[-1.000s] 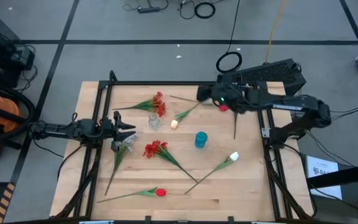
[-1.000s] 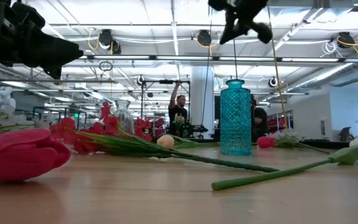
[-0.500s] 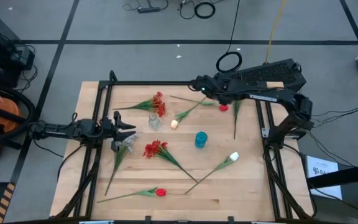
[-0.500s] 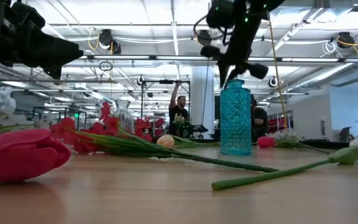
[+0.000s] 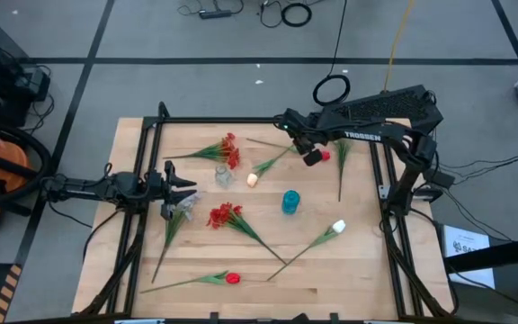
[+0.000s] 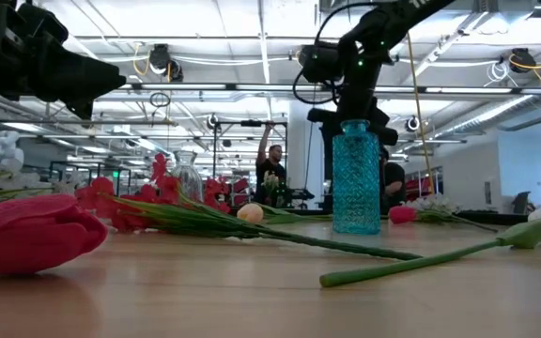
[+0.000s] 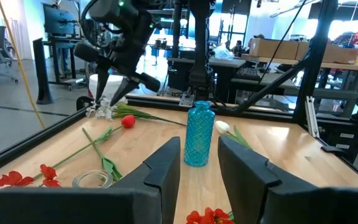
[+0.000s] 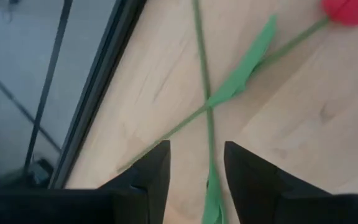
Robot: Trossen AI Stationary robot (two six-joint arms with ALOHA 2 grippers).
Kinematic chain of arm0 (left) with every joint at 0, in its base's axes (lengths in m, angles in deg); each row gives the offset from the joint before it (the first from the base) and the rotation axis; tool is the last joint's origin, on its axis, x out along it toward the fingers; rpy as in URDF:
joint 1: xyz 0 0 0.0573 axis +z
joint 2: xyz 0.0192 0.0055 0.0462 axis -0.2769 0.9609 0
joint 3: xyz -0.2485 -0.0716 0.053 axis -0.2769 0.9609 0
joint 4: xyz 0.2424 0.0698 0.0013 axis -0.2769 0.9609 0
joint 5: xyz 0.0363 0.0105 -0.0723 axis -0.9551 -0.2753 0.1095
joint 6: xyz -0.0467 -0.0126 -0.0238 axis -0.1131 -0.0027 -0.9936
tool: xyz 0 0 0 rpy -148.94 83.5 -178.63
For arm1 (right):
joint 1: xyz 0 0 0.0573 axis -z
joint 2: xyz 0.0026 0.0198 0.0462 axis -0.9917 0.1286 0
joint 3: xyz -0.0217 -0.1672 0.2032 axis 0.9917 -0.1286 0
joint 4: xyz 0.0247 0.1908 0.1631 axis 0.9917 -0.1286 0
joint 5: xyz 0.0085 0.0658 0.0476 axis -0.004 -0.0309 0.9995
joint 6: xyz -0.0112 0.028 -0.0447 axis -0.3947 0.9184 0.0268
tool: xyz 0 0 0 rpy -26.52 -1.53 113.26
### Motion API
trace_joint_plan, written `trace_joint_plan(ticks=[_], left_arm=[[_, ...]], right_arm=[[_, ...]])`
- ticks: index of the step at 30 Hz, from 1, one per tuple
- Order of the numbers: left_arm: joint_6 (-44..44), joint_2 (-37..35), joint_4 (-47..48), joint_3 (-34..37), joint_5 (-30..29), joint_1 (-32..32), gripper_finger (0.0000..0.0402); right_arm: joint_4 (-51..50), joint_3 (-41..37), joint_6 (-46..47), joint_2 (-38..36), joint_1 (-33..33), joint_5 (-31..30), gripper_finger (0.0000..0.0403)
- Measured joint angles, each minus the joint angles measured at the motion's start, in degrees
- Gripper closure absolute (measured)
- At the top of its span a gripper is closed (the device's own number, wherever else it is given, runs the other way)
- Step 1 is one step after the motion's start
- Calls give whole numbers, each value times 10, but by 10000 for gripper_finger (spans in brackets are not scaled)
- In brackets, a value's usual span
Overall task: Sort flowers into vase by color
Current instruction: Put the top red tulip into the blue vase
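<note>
The right gripper is being held over the far part of the table, above two crossing green stems. Only the right wrist view shows what lies directly beneath it: the crossing stems are seen between the two dark fingers, which are standing apart with nothing clamped between them. A red rosebud is visible at the edge of that view.

From the high view, the flowers are seen to be scattered over the table: a red cluster near the far edge, a cream bud beside a clear glass vase, a second red cluster near the middle, a white bud toward the right, and a red bud at the near edge. A pale spray is lying close to the right gripper.

The blue vase is standing upright near the table's centre. In the low view it is shown in profile, with no stem rising from its mouth. The clear vase holds nothing either.

The left gripper is being held at the table's left side, just beside a pale flower. In the left wrist view its fingers are shown parted and empty, facing the blue vase.
</note>
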Motion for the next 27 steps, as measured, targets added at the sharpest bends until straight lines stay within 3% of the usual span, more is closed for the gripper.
trace_joint_plan(ticks=[12, 27], left_arm=[[0, 0, 0, 0, 0, 0, 285], [0, 0, 0, 0, 0, 0, 285]], right_arm=[[-125, -4, 108, 25, 24, 42, 255], [-15, -92, 110, 29, 67, 73, 255]])
